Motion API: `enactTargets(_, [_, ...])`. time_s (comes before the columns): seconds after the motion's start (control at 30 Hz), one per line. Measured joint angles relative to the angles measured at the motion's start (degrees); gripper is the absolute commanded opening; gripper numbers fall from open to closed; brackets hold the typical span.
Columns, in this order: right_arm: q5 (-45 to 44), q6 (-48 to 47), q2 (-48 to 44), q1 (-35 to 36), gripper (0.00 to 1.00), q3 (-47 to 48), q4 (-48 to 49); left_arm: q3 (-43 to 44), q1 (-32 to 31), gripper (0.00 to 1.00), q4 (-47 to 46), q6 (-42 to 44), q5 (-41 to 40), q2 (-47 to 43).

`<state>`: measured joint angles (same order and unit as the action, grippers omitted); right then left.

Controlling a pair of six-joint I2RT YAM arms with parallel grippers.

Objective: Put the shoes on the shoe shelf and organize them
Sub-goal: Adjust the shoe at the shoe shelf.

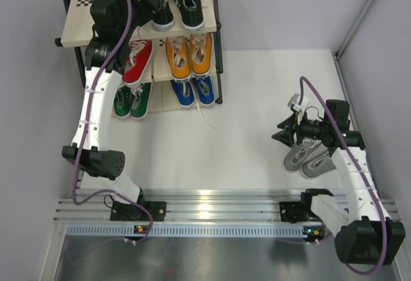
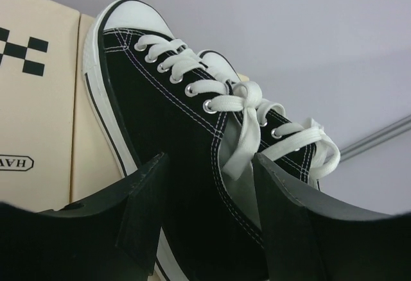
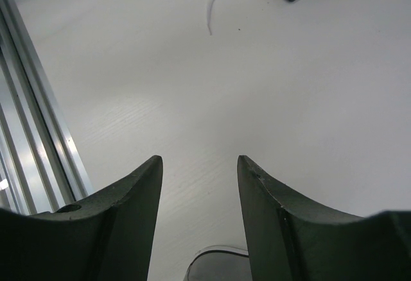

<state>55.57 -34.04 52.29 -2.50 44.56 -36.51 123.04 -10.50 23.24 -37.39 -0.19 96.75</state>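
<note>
The shoe shelf (image 1: 80, 27) stands at the far left. My left gripper (image 1: 142, 0) is over its top board and is part open over a black shoe (image 1: 163, 13). In the left wrist view its jaws (image 2: 209, 162) are open over the shoe, toe pointing away and tilted over the board (image 2: 38, 120). A second black shoe (image 1: 191, 8) lies beside it. Red (image 1: 137, 61) and orange (image 1: 188, 53) shoes are on the middle tier. Green (image 1: 131, 100) and blue (image 1: 192, 90) are on the lowest. My right gripper (image 1: 281, 133) is open and empty above the grey pair (image 1: 308, 158). A grey toe (image 3: 218, 267) shows below its jaws (image 3: 199, 162).
A loose white lace (image 1: 207, 119) trails from the blue shoes onto the table and also shows in the right wrist view (image 3: 215, 5). An aluminium rail (image 1: 212, 207) runs along the near edge. Walls stand close on the left and right.
</note>
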Motion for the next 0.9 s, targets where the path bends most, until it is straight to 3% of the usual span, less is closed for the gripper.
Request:
enactTargets(0.23, [0.00, 0.00, -0.04, 0.00, 0.50, 0.00, 0.00, -1.01, -0.07, 0.52, 0.90, 0.02, 3.02, -2.36])
enactTargets(0.5, [-0.02, 0.00, -0.04, 0.00, 0.50, 0.00, 0.00, -1.01, -0.04, 0.57, 0.94, 0.07, 5.55, -2.40])
enactTargets(0.9, [-0.02, 0.00, -0.04, 0.00, 0.50, 0.00, 0.02, -1.27, -0.02, 0.58, 1.46, 2.86, 5.86, -2.91])
